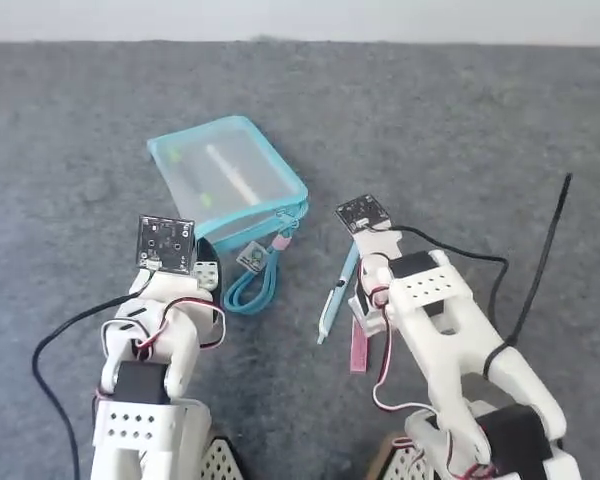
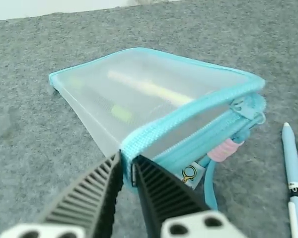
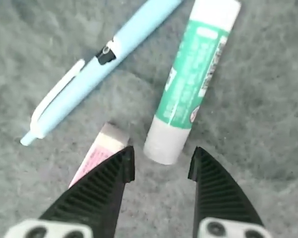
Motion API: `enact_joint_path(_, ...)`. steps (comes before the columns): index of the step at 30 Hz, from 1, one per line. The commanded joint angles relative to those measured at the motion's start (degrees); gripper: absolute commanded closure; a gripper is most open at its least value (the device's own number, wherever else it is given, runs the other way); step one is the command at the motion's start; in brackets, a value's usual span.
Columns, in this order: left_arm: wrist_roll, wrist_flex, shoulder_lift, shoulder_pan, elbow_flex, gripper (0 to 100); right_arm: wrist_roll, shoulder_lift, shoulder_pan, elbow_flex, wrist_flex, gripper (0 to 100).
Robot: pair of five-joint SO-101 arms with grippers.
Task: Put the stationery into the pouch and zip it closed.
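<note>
Just ahead of spread right hand (image 3: 162,159): glue stick (image 3: 188,84); left hand (image 2: 127,162) pinches pouch (image 2: 154,96).

The grey felt-covered table (image 1: 460,130) bore a translucent turquoise-edged zip pouch (image 1: 230,180), and toward its 5 o'clock lay a light blue pen (image 1: 338,295), a pink eraser (image 1: 359,345) and a green-labelled glue stick (image 3: 191,82), close together.

L arm (image 1: 165,335) stretches fwd, wrist just short of the pouch's (image 2: 154,99) near corner. L gripper (image 2: 127,171) is angled down, jaws clamped on pouch's zip edge at that corner. R arm (image 1: 450,330) is bent fwd, off to pouch's right. R gripper (image 3: 161,163) points down, jaws apart, not touching pouch.
</note>
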Motion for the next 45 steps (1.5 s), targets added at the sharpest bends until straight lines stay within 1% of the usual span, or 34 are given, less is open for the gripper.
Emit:
enact_joint_path(1, -0.88, -1.76, -1.23, -0.26, -0.31, 99, 0.79, -0.31, 0.57, -0.18, -1.89, 81.5)
enact_joint_path(6, -0.88, -1.76, -1.23, -0.26, -0.31, 99, 0.79, -0.31, 0.66, -0.18, -4.0, 81.5)
enact_joint_path(16, -0.88, -1.76, -1.23, -0.26, 0.22, 99, 0.79, -0.31, 0.66, 0.26, -4.7, 81.6)
enact_joint_path(18, -0.88, -1.76, -1.23, -0.26, 0.22, 99, 0.79, -0.31, 0.66, 1.14, -5.14, 84.6)
enact_joint_path(22, -0.88, -1.76, -1.23, -0.26, 0.22, 99, 0.88, -0.31, 0.66, 1.67, -5.76, 94.9)
enact_joint_path(25, -0.88, -1.76, -1.23, -0.26, 0.22, 99, 0.88, -0.57, 0.75, 1.67, -5.32, 96.9)
enact_joint_path(27, -0.88, -1.76, -1.23, -0.26, 0.22, 99, 1.05, -1.1, 1.8, 1.32, -3.82, 97.2)
enact_joint_path(30, -0.88, -1.76, -1.23, -0.26, 0.22, 99, 1.58, -3.03, 6.9, -1.49, 1.1, 97.2)
enact_joint_path(33, -0.88, -1.85, -1.23, -0.26, 0.22, 99, 4.31, -8.4, 11.82, -5.45, 6.55, 97.2)
enact_joint_path(35, -0.88, -1.93, -1.23, -0.26, 0.22, 99, 6.07, -13.49, 12.35, -8.0, 11.03, 97.2)
enact_joint_path(37, -0.88, -2.02, -1.23, -0.26, 0.22, 99, 8.26, -19.21, 11.21, -11.25, 16.31, 97.2)
enact_joint_path(40, -0.88, -2.02, -1.23, -0.09, 0.04, 99, 10.64, -26.86, 6.55, -17.76, 24.48, 97.2)
enact_joint_path(42, -0.79, -2.02, -1.23, -0.18, 0.04, 99, 11.34, -29.49, 1.54, -22.07, 29.14, 97.2)
enact_joint_path(45, -0.62, -2.11, -1.23, -0.09, 0.04, 99, 11.16, -28.62, -6.73, -28.13, 35.03, 97.2)
